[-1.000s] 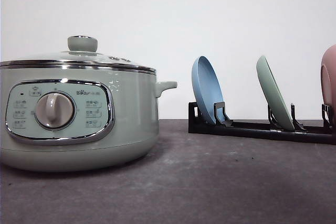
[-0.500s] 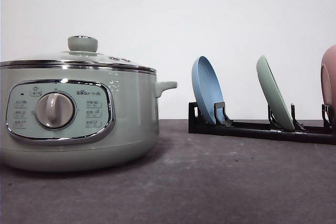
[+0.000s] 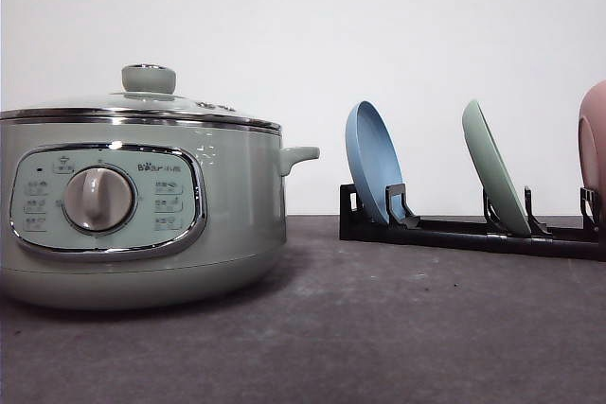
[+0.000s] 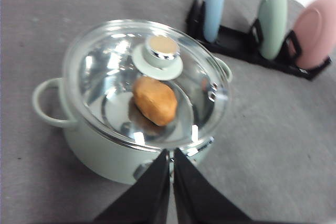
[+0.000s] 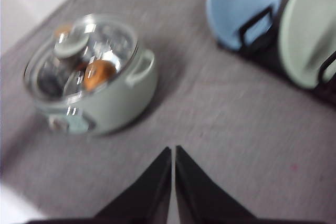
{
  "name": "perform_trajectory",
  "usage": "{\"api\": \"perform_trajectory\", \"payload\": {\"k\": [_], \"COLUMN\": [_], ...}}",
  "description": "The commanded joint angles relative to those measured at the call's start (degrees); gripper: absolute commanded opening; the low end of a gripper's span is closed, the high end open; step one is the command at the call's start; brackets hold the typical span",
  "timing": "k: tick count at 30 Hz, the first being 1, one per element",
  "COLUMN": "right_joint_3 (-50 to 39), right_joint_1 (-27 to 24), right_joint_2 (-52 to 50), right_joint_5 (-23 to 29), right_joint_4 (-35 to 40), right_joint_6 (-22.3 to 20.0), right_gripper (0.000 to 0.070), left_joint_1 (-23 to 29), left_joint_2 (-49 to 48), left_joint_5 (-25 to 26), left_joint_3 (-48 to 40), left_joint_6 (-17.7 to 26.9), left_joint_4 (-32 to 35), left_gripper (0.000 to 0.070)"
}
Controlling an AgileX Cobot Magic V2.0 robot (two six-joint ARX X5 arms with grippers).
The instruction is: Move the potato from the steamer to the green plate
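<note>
potato inside lidded steamer | green plate upright in rack | left pincer together | right pincer together

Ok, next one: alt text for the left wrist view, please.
A potato sits inside the steamer, seen through its closed glass lid with the green knob. The left claw, shut and empty, hovers short of the pot, on its near side. Behind, a black rack holds a blue plate, the green plate and a pink dish on edge.

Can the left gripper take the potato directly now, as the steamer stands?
Probably not. The potato lies under the closed glass lid of the steamer, and the left gripper, shut, is back from it, on the pot's near side. The lid must come off first.
</note>
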Motion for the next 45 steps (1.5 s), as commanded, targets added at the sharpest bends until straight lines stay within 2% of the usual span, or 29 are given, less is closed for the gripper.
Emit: {"api": "perform_trajectory", "payload": {"k": [1,6,7,8,9,10,13,14,16,28,34,38,45], "right_joint_3": [1.0,1.0,1.0,1.0,1.0,1.0,1.0,1.0,1.0,1.0,1.1,2.4,10.2], "right_joint_1": [0.6,1.4,1.4,1.4,1.4,1.4,1.4,1.4,1.4,1.4,1.4,1.4,1.4], "right_joint_2": [0.6,0.7,0.7,0.7,0.7,0.7,0.7,0.8,0.7,0.8,1.4,4.5,17.4], "right_joint_5": [-0.2,0.0,0.0,0.0,0.0,0.0,0.3,0.7,1.5,1.5,1.5,1.5,1.9], "right_joint_4": [-0.9,-1.8,-1.8,-1.8,-1.8,-1.8,-1.7,-1.6,-1.6,-1.3,3.1,6.1,9.9], "right_joint_6": [-2.3,-2.4,-2.3,-2.3,-2.2,-2.1,-1.8,-1.6,-1.5,-1.3,3.2,5.8,6.9], "right_gripper": [0.0,0.0,0.0002,0.0017,0.0071,0.016,0.0542,0.0574,0.0586,0.0586,0.0586,0.0586,0.0585], "left_joint_1": [-0.5,-1.6,-1.7,-1.7,-1.7,-1.7,-1.7,-1.7,-1.7,-1.7,-1.7,-1.7,-1.7], "left_joint_2": [0.7,1.2,1.2,1.2,1.2,1.2,1.2,1.2,1.2,1.2,1.2,1.2,1.2], "left_joint_5": [0.6,0.6,0.6,0.6,0.6,0.6,0.6,0.6,0.6,0.6,0.6,0.6,0.6], "left_joint_3": [1.4,1.4,1.4,1.4,1.4,1.4,1.4,1.4,1.4,1.4,1.4,1.4,1.4], "left_joint_6": [2.7,2.7,2.7,2.7,2.7,2.7,2.7,2.7,2.7,2.7,2.7,2.7,2.7], "left_joint_4": [-0.1,0.6,0.7,0.6,0.6,0.6,0.6,0.6,0.6,0.6,0.6,0.6,0.6], "left_gripper": [0.0003,0.0011,0.0027,0.0073,0.0133,0.0206,0.0483,0.0537,0.0572,0.0572,0.0572,0.0571,0.0571]}}
